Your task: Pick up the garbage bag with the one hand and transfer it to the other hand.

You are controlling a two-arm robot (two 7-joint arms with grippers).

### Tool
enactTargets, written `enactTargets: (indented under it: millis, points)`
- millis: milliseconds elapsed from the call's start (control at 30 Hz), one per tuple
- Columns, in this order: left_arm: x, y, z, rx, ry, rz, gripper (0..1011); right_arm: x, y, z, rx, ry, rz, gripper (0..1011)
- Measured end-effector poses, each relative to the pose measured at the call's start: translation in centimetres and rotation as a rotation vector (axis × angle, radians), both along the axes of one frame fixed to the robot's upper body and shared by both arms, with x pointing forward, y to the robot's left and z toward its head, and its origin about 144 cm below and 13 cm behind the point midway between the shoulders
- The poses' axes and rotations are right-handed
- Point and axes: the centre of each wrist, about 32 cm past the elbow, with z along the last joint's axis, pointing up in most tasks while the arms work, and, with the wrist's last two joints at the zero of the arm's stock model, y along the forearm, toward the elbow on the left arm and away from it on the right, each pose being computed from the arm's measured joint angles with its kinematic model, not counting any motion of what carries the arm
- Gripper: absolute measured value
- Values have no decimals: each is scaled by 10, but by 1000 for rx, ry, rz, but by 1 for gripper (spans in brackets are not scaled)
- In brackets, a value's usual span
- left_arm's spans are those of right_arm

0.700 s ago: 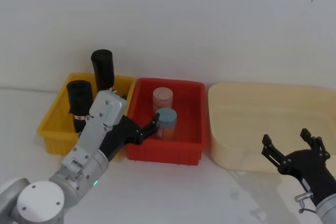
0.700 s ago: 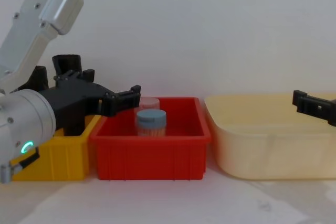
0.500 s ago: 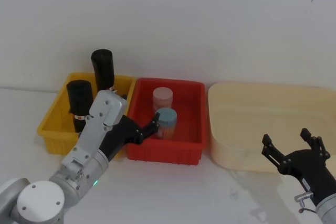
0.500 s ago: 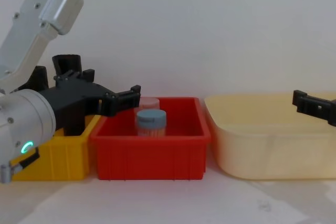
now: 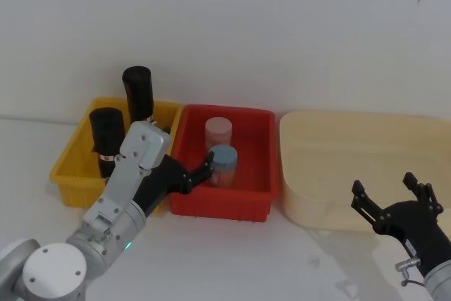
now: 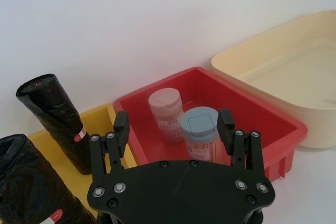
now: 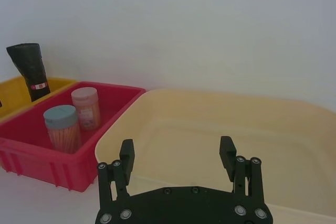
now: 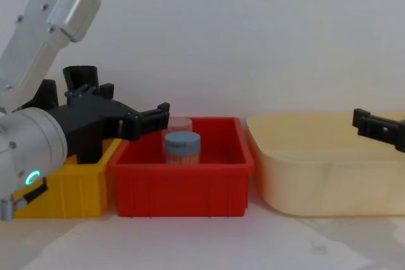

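Black plastic, wound thick and stubby: garbage bag upright in the near part of the yellow bin, slimmer roll behind it at the far side. Hovering to its right, across the seam between yellow bin and red bin, left gripper with jaws spread wide and holding nothing. Parked low on the right, near side of the cream tub, right gripper, jaws wide and empty. Looks light, probably firm as a whole roll but slick and slightly yielding on the outer film. Best to clamp squarely across the middle, above the label, leaving the top end free for the handover. Shallow or tilted pinch: likely slip.
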Motion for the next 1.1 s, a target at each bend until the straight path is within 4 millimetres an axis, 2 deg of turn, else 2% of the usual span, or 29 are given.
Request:
enactTargets:
  millis: [1100]
  points:
    - [0, 0, 0, 0, 0, 0, 1001, 0, 0, 0, 0, 0, 0, 999]
